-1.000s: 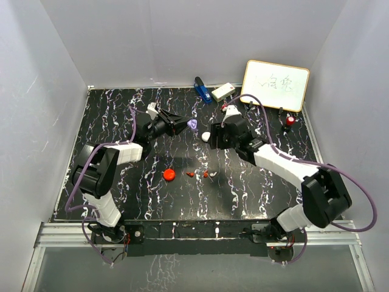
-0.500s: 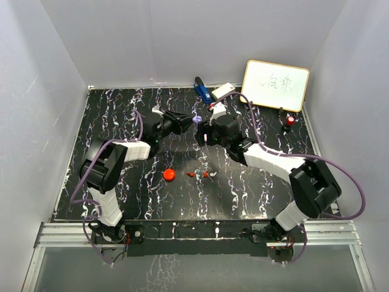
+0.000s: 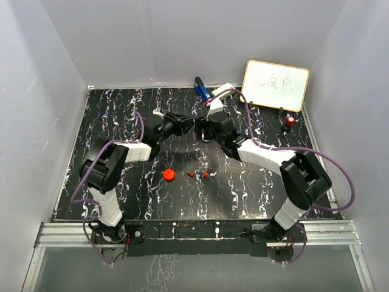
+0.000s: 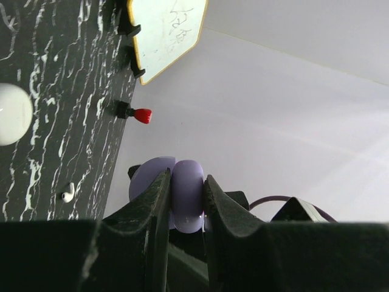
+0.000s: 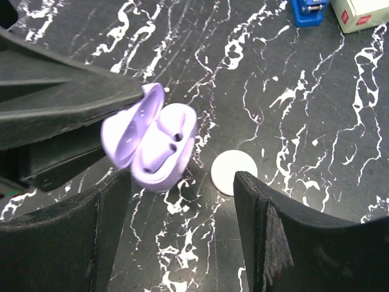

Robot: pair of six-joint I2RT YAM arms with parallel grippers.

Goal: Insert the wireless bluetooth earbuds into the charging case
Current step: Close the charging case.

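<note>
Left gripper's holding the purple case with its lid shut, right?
Not quite: the lid is open. The right wrist view shows the purple case with its lid flipped up, held in the left gripper.

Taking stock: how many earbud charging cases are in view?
3. The purple case, lid open, sits in the left gripper; the white case lies on the table near it; the red case lies toward the near edge. More may be hidden.

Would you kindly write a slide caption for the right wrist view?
Open purple charging case, clamped by the left gripper, facing the open right gripper.
</note>
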